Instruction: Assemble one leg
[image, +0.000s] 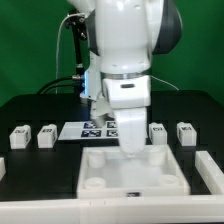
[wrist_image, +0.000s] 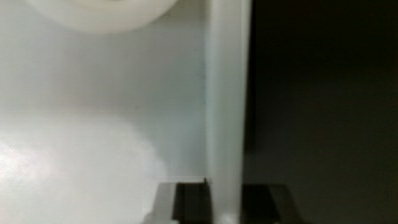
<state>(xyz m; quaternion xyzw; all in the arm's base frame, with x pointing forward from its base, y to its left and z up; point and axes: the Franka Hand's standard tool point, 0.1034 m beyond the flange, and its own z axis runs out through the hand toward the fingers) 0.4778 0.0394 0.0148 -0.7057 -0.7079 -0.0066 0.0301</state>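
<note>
The large white square tabletop lies at the table's front middle. My gripper reaches straight down onto its far rim. In the wrist view the gripper straddles the tabletop's raised rim, with one dark finger on each side, pressed against it. A round corner socket shows on the tabletop. The four legs stand in a row behind the tabletop: two at the exterior view's left and two at its right. None is held.
The marker board lies behind the tabletop, partly hidden by the arm. White fixed pieces sit at the exterior view's right edge and left edge. Cables hang behind the arm.
</note>
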